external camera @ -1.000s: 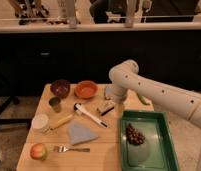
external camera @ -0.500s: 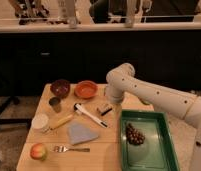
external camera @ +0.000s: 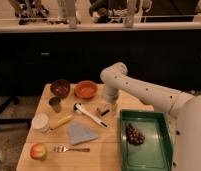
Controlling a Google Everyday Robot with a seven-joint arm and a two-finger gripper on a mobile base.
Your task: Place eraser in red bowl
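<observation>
The eraser, a small block with a pale and a dark side, lies on the wooden table just right of its middle. My gripper hangs from the white arm directly over the eraser, about a hand's width above it. The red bowl, glossy orange-red, stands at the back of the table, left of the gripper and a hand's width from the eraser. It looks empty.
A maroon bowl stands left of the red bowl. A dark cup, a white-handled tool, a white jar, a yellow item, a blue-grey pad, a fork and an apple lie left. A green tray with grapes sits right.
The arm has swung left and lowered, bringing the gripper from right of the eraser to right over it. The eraser and bowls have not moved.
</observation>
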